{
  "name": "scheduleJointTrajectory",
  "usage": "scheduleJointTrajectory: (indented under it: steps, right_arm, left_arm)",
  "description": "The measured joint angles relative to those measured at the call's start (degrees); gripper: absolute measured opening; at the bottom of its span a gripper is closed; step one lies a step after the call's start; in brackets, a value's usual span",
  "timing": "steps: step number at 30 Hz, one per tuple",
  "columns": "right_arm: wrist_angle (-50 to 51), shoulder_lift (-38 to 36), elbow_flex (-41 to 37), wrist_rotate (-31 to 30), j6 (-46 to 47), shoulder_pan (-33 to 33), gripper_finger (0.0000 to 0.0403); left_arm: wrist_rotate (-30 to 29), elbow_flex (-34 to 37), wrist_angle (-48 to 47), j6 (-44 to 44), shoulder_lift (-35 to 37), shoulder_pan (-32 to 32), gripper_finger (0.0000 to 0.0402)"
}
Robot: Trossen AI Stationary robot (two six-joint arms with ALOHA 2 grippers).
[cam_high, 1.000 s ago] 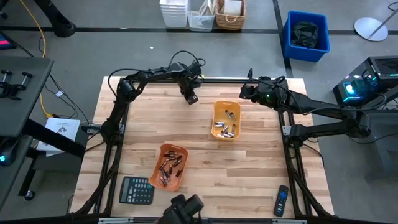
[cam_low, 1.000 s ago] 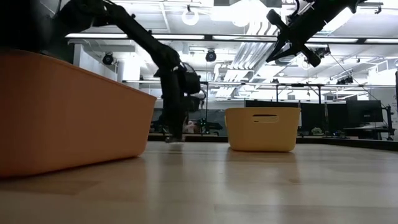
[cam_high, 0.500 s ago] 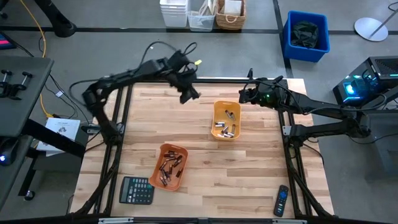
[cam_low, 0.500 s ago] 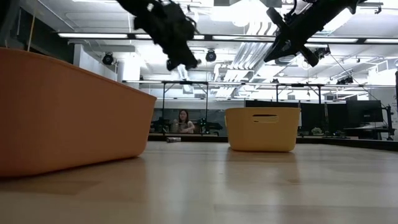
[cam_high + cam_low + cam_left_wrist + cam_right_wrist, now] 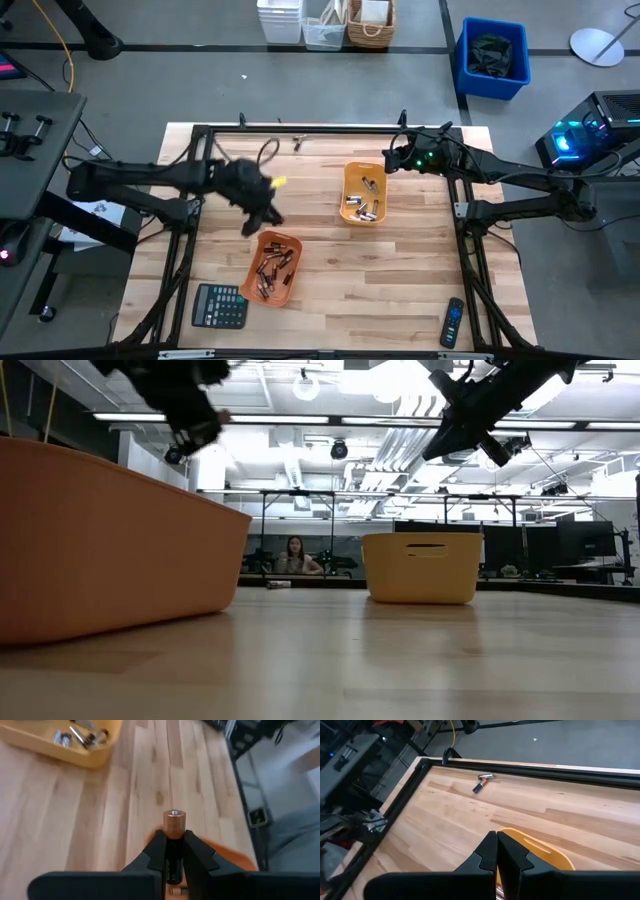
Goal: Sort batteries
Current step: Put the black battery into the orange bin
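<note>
My left gripper [image 5: 258, 216] hovers just past the far edge of the orange tray [image 5: 272, 267] and is shut on a battery [image 5: 174, 825] with a copper top and a black body. That tray holds several batteries, and so does the yellow tray [image 5: 365, 193]. My right gripper [image 5: 392, 158] is shut and empty, raised by the yellow tray's far-right corner. Two loose batteries [image 5: 482, 781] lie on the table by its far edge, also seen in the high view as batteries [image 5: 298, 142]. My left gripper pinches the battery by its black body [image 5: 173, 857] between the two fingers [image 5: 156, 847]. The battery lies along the fingers, and its copper end [image 5: 174, 821] sticks out past the fingertips. It is lifted clear of the table, above bare wood next to the orange tray [image 5: 235, 861].
A black calculator [image 5: 220, 305] lies at the near-left corner and a black remote [image 5: 453, 322] at the near-right. A black frame rail runs along the table's far edge [image 5: 530, 770]. Bare wood lies between the two trays. A person sits in the room beyond [image 5: 295, 555].
My left gripper has risen from the table at the far edge with the battery and swung toward the near-left, ending up above the table beside the orange tray. My right arm has kept still.
</note>
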State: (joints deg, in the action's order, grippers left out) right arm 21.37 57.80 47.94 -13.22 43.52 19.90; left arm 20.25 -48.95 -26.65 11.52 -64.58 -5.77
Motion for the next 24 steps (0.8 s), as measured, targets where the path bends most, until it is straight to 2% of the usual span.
scheduleJointTrajectory:
  steps: [3,6,11,17,20,22,24]
  right_arm:
    - [0.8,0.0,0.0,0.0,-0.1,0.0,0.0]
    - [1.5,0.0,0.0,0.0,-0.5,0.0,0.0]
    - [2.0,0.0,0.0,0.0,-0.5,0.0,0.0]
    - [2.0,0.0,0.0,0.0,0.0,0.0,0.0]
    - [2.0,0.0,0.0,0.2,1.4,0.0,0.0]
    - [2.0,0.0,0.0,0.2,1.5,0.0,0.0]
    - [2.0,0.0,0.0,0.2,1.7,0.0,0.0]
  left_arm:
    - [-4.2,1.6,-1.8,1.8,0.9,6.5,0.0024]
    - [-4.3,3.9,-2.4,2.4,-1.1,11.6,0.0024]
    - [-4.3,4.6,-0.1,6.4,-5.4,14.9,0.0036]
    - [2.3,4.6,-0.6,7.4,-7.8,11.5,0.0147]
    - [5.5,2.2,-6.8,2.6,-7.8,8.1,0.0192]
    - [3.6,-1.4,-12.6,-2.8,-7.8,4.2,0.0211]
    - [-1.1,-5.7,-16.4,-7.8,-7.8,-1.1,0.0219]
